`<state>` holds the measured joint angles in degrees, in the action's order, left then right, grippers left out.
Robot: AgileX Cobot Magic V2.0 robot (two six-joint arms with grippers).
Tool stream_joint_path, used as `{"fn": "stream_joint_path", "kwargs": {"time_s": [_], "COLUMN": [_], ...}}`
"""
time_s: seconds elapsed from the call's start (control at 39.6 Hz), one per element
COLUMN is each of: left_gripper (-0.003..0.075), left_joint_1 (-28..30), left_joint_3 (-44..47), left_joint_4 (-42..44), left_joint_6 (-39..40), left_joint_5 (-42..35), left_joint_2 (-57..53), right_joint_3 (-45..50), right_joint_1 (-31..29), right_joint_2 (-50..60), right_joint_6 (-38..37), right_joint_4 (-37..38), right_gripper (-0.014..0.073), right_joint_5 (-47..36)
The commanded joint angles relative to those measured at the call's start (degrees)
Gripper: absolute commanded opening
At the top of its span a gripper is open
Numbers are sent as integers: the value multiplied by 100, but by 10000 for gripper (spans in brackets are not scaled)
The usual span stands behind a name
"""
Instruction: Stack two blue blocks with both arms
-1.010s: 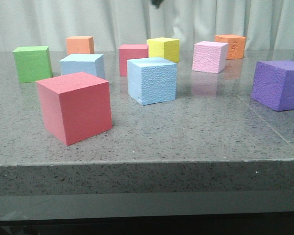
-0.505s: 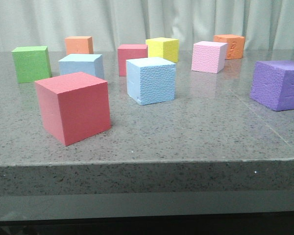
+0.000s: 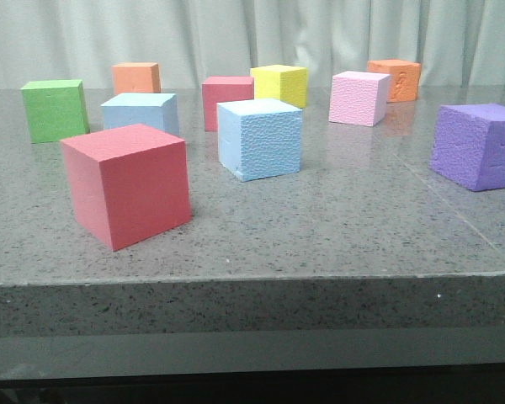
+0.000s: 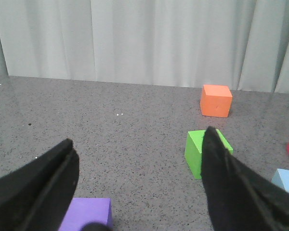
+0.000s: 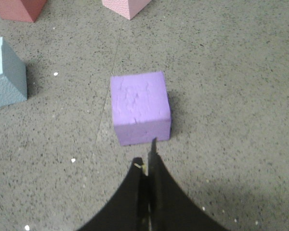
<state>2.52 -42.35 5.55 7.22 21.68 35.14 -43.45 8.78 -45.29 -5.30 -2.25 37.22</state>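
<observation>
In your front view, a grey speckled bench (image 3: 337,227) carries ten foam cubes before a pale curtain (image 3: 236,34). The pebbled blue block (image 3: 260,139) stands near the middle. The smoother blue block (image 3: 140,112) sits behind and to its left, apart from it and partly hidden by a large red cube (image 3: 126,183) at the front left. A green cube (image 3: 55,109) is at far left, with an orange cube (image 3: 136,77) behind it. A second red cube (image 3: 227,101), a yellow cube (image 3: 279,85) and a pink cube (image 3: 359,98) run across the back, and another orange cube (image 3: 395,79) is at the back right. A purple cube (image 3: 480,146) stands at the right edge. Neither arm shows here.

In your left wrist view, the left claw (image 4: 137,163) hangs above the bench with its two black fingers spread wide apart, gripping nothing. Past the fingers you see the green cube (image 4: 198,151), an orange cube (image 4: 216,100), a corner of one blue block (image 4: 285,180) at the frame edge, and a purple cube (image 4: 86,212) low between the fingers.

In your right wrist view, the right claw (image 5: 145,161) has its fingers pressed together, empty, the tips just short of a purple cube (image 5: 139,107). One blue block (image 5: 7,74) lies off to the side, well apart.
</observation>
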Motion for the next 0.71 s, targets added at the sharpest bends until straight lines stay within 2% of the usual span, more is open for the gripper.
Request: {"fn": "stream_joint_path", "kwargs": {"time_s": [0.0,0.2,0.48,0.68], "left_gripper": [512,512,512,512], "left_joint_1": [-17,-17,-74,-758], "left_joint_3": [-206,-206,-395,-1170], "left_joint_4": [15,15,15,15], "left_joint_6": [48,48,-27,-174], "left_joint_5": [-447,-461,-462,-103], "left_joint_2": [40,40,361,1185], "right_joint_3": [475,1424,1598,1600], "right_joint_1": [-31,-31,-31,-31], "right_joint_2": [712,1822,2051,2051], "right_joint_6": [80,80,80,80], "right_joint_4": [117,130,130,130], "right_gripper": [-63,-66,-66,-66], "right_joint_5": [-849,-1223,-1458,-1437]}}
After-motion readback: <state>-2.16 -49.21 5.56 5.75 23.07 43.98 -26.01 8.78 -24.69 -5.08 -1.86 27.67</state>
